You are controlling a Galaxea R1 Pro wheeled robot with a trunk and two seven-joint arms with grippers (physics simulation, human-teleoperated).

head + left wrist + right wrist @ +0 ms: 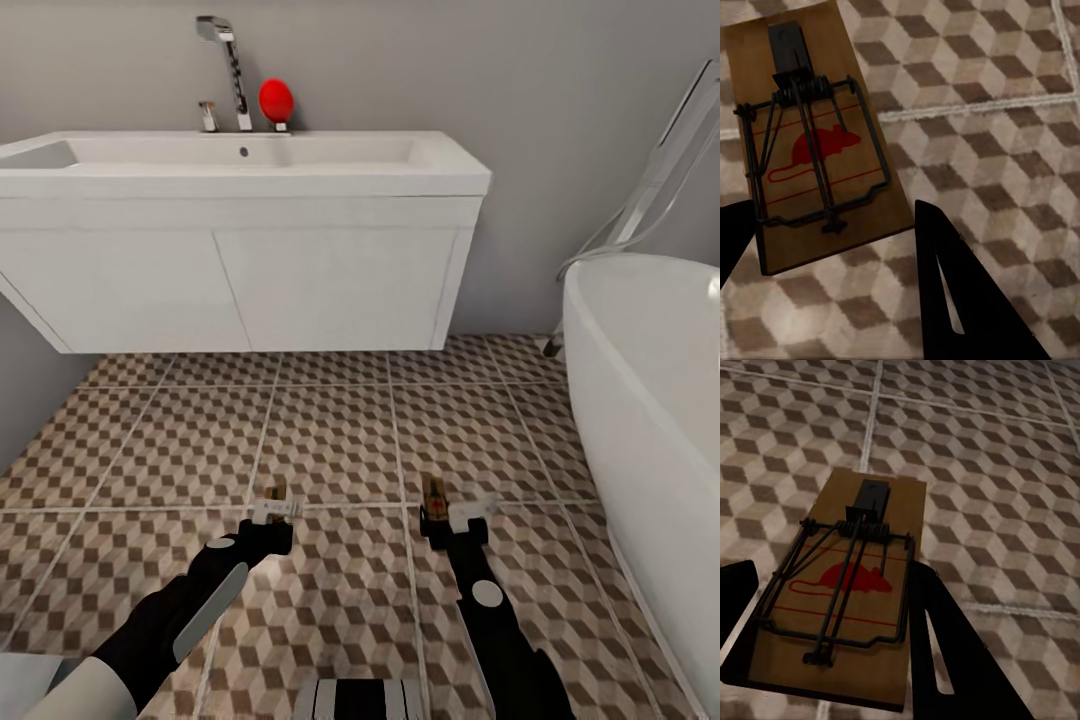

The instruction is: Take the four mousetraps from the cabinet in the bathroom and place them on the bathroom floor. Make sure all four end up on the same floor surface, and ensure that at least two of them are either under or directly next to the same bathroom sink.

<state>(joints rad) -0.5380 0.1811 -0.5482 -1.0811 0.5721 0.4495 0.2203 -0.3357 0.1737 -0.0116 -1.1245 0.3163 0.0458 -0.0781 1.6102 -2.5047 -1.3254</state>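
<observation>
We see the bathroom floor [330, 440]: big square tiles, brown-and-beige cube print, pale grout lines. It runs from under the white sink unit [240, 270] across to the bathtub [650, 400], which stands on it at the right. Wrist views give the same tile pattern close up [1005, 135] [990, 472]. The two mousetraps [810, 142] [847, 592] are not resting on the tiles but held above them.

Plain grey wall [560, 110] behind. Floor of large square tiles with brown-and-beige cube pattern [330, 440], pale grout lines. White oval bathtub [650, 370] at right, chrome hose fitting [650, 190] above it against wall. Small red round object [276, 100] beside chrome tap [228, 70]. Even, soft lighting.
</observation>
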